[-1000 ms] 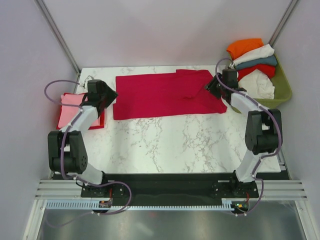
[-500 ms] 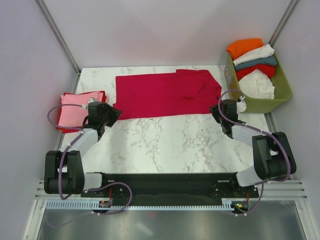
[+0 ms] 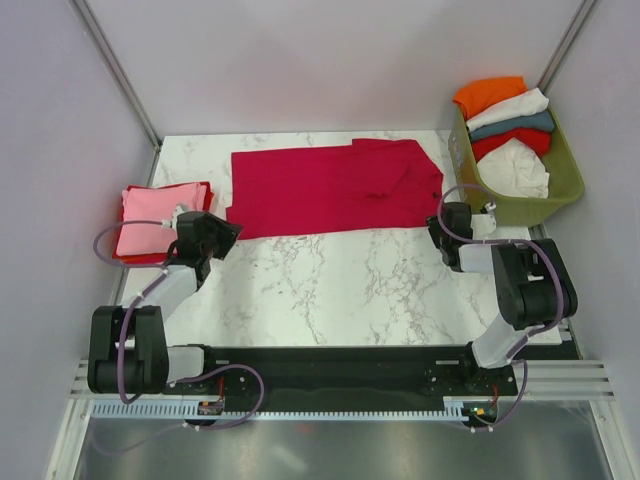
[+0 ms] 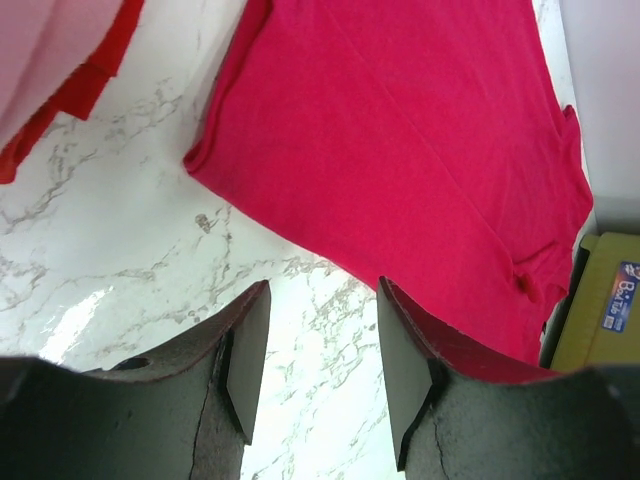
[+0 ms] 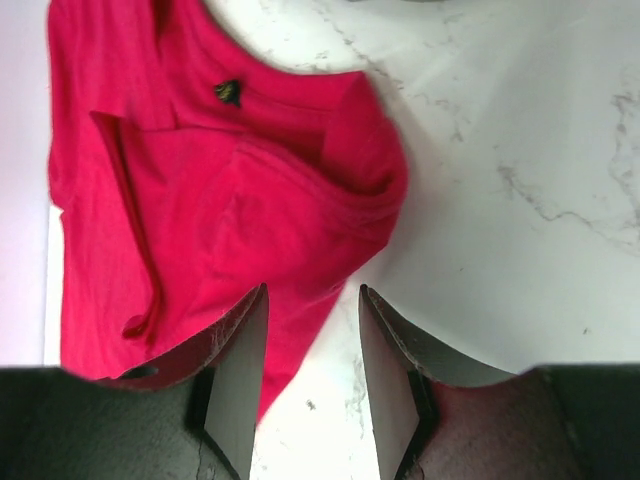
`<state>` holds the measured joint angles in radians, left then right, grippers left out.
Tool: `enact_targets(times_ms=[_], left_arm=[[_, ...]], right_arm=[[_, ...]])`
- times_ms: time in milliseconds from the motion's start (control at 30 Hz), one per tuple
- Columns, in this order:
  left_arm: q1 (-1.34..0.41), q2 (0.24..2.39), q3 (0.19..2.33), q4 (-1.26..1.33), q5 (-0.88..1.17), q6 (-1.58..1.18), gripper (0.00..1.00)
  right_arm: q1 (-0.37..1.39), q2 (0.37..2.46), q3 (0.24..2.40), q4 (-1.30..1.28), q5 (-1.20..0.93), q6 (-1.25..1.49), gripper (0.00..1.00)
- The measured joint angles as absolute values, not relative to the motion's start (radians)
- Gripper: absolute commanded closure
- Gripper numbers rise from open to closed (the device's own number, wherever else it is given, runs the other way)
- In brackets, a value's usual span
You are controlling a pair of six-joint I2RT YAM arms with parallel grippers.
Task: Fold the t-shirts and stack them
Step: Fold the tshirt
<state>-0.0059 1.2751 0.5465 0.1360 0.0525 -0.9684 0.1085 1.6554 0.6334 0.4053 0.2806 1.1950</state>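
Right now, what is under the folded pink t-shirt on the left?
A red cloth peeks out along the edges of the folded pink t-shirt. The pink one covers the rest, so its shape is hidden.

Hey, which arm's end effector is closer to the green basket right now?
Right. The right end effector sits just beside the basket; the left end effector is across the table, beside the pink shirt.

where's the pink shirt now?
Top view: the pink t-shirt lies folded on a red shirt at the left edge of the table, just left of the left tool.
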Motion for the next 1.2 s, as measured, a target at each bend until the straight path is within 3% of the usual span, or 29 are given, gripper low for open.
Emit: enact_targets(times_ms=[100, 200, 233, 400, 867, 1200], left_arm=[[-0.006, 1.275, 0.537, 0.136, 0.036, -0.986, 0.48], [-0.006, 1.275, 0.535, 0.137, 0.02, -0.999, 0.48], [-0.006, 1.276, 0.535, 0.137, 0.015, -1.003, 0.48], [-0.006, 1.29, 0.535, 0.137, -0.004, -1.013, 0.5], [-0.006, 1.353, 0.516, 0.147, -0.023, -1.061, 0.54], [-0.008, 1.492, 0.542, 0.204, -0.027, -1.087, 0.54]], right_arm=[[0.109, 1.697, 0.651, 0.411, 0.294, 1.217, 0.5], [0.109, 1.735, 0.687, 0.416, 0.301, 1.23, 0.57], [0.109, 1.749, 0.699, 0.42, 0.307, 1.235, 0.69], [0.109, 1.782, 0.721, 0.401, 0.344, 1.253, 0.99], [0.121, 1.534, 0.459, 0.387, 0.361, 1.269, 1.0], [0.127, 1.459, 0.427, 0.373, 0.355, 1.26, 1.0]])
